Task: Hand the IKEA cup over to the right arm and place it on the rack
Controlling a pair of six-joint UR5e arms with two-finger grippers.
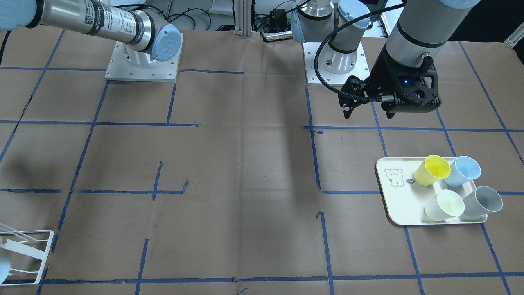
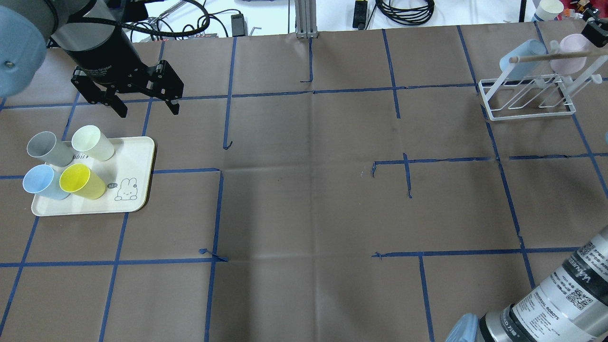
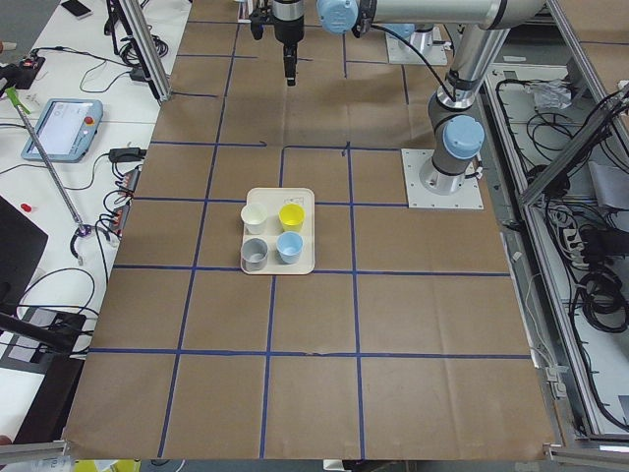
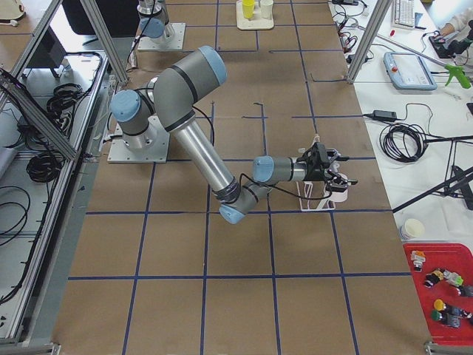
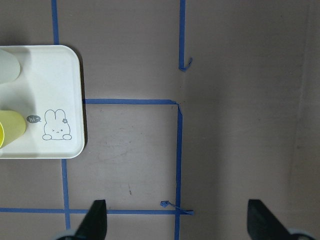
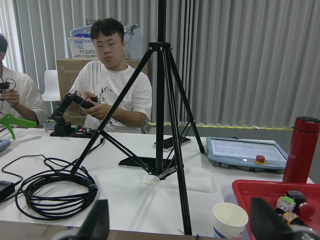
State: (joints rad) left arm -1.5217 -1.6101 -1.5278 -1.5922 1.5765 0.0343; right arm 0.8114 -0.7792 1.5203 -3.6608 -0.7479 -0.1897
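Several IKEA cups stand on a cream tray (image 2: 137, 156): yellow (image 2: 80, 181), blue (image 2: 40, 183), grey (image 2: 45, 148) and pale cream (image 2: 92, 142). My left gripper (image 2: 148, 111) hangs open high above the table, to the right of the tray; in the left wrist view its fingertips (image 5: 97, 216) are wide apart over bare paper, holding nothing. The white wire rack (image 2: 525, 97) stands at the far right with a light blue cup (image 2: 522, 54) and a pink cup (image 2: 572, 50) on it. My right gripper (image 4: 329, 170) is level at the rack, open (image 6: 182, 220) and empty.
Brown paper with blue tape lines (image 2: 308, 180) covers the table. The right arm's forearm (image 2: 560, 294) crosses the near right corner. Beyond the far edge, people sit at a white bench with a tripod (image 6: 160, 100), cables and a paper cup (image 6: 230, 220).
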